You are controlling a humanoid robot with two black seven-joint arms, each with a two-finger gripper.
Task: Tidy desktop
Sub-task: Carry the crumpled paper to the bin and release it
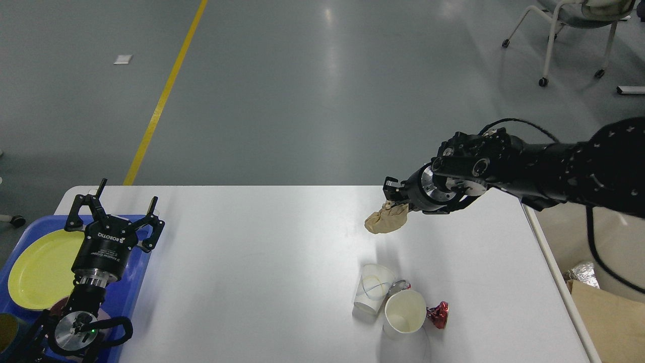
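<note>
two arms, right pincer [395,199] clamping crumpled brown paper [385,220] above desktop [262,262], left pincer [121,209] spread wide

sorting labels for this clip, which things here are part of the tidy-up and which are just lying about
Part of the job:
desktop
crumpled brown paper, held in the right gripper
two paper cups
red foil wrapper
blue tray

Just lying about:
wheeled chair
white scrap on the floor
</note>
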